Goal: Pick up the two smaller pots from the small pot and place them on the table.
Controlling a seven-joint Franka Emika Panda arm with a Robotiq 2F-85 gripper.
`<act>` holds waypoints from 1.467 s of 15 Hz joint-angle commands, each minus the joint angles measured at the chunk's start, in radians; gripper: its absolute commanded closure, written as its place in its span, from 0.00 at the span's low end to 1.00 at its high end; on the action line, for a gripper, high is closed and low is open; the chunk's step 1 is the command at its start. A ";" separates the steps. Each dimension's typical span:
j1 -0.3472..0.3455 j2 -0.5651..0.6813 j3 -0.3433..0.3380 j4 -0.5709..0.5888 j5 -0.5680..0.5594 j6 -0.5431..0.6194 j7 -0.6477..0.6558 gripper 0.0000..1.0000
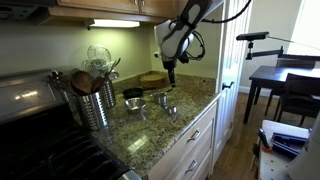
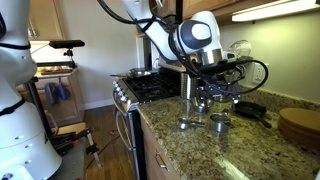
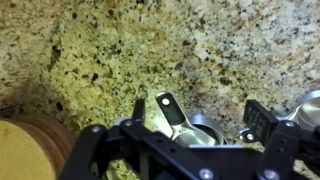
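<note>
My gripper (image 3: 176, 140) hangs pointing down over the speckled granite table (image 3: 120, 60), its fingers spread wide and holding nothing. A shiny steel pot (image 3: 188, 130) with a short handle sits on the stone below, between them. In an exterior view the arm (image 1: 188, 22) reaches down from overhead. Small steel pots (image 1: 162, 100) stand separately on the table, and a round wooden board (image 1: 152, 78) lies behind them.

a home kitchen: granite countertop (image 1: 155, 130), gas stove (image 2: 160, 88), wooden cabinet drawers (image 1: 195, 142), utensil crock (image 1: 95, 106).
</note>
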 commanded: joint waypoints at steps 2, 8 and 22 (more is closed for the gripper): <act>-0.045 0.045 0.033 0.026 0.109 0.023 -0.154 0.00; -0.051 0.093 0.034 0.059 0.162 0.012 -0.233 0.00; -0.051 0.166 0.041 0.121 0.158 0.020 -0.257 0.00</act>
